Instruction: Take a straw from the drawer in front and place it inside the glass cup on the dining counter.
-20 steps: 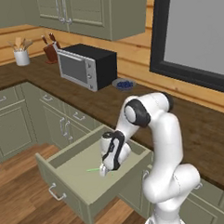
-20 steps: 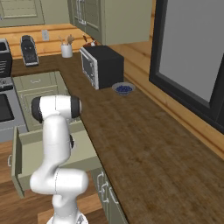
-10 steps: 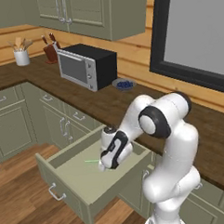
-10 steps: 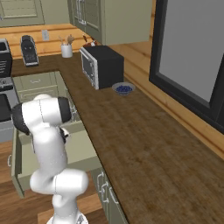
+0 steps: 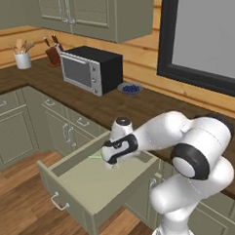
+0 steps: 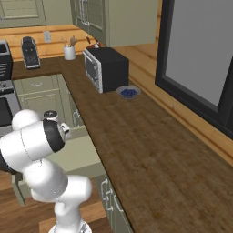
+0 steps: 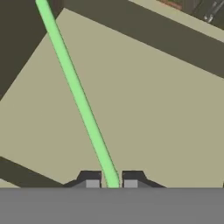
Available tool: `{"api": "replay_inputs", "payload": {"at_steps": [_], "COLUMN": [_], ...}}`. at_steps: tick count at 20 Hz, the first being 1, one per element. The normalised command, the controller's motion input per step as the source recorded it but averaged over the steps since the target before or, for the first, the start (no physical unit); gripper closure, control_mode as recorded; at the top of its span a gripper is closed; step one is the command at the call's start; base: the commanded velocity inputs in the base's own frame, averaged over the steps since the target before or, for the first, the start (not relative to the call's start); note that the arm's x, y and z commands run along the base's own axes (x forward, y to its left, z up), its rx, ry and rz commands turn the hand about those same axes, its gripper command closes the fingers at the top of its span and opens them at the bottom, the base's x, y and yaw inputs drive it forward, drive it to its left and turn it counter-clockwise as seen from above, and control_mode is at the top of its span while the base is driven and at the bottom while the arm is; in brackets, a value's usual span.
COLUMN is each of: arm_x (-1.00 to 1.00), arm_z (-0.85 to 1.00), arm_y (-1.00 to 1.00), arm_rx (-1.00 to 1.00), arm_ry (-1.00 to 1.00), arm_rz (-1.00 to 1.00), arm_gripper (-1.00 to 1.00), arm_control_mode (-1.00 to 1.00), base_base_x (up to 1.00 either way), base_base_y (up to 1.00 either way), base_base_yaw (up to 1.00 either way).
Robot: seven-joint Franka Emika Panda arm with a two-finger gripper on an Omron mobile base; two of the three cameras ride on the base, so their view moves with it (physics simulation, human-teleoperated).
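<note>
The arm is bent low over the open drawer [image 5: 94,189], and its gripper [image 5: 111,161] hangs just above the pale floor near the back. From the hand view the matter is plain: the straw [image 7: 76,94] runs straight out from between the two dark fingertips [image 7: 90,180] — it passes through the narrow gap between them, and its length stretches away from the claw across the drawer floor toward the shadowed far wall, leaning a little to that view's left. So the long axis lies along the line of the hand's gaze, not across the jaws; the fingers flank the stick on either side partway along, not at its end.

The fingers stand close together with only the straw's width between them. I take it they are pinching it, though whether the pads truly press the stick is hard to tell from this angle.

In the left base view a sliver of light green shows beside the gripper, at the drawer's rear — low down inside, I judge, not yet out of the drawer.

The next move turns on that hold: lifted partway along, the long free end may swing or droop, and it must clear the drawer's back wall and the worktop [image 6: 136,136] edge above it.
</note>
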Motion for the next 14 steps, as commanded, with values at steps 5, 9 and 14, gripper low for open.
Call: {"api": "replay_inputs", "payload": {"at_steps": [5, 9, 14], "arm_x": [0.0, -0.06, -0.33], "arm_z": [1.0, 1.0, 1.0], "arm_y": [0.0, -0.01, -0.27], "arm_rx": [-0.05, -0.2, -0.27], "arm_ry": [0.13, 0.07, 0.01], "arm_rz": [0.04, 0.04, 0.03], "arm_gripper": [1.0, 1.0, 1.0], "arm_control_mode": [-1.0, -1.0, -1.0], "base_base_x": [0.0, 0.0, 0.0], "base_base_y": [0.0, 0.0, 0.0], "base_base_yaw": [0.0, 0.0, 0.0]}}
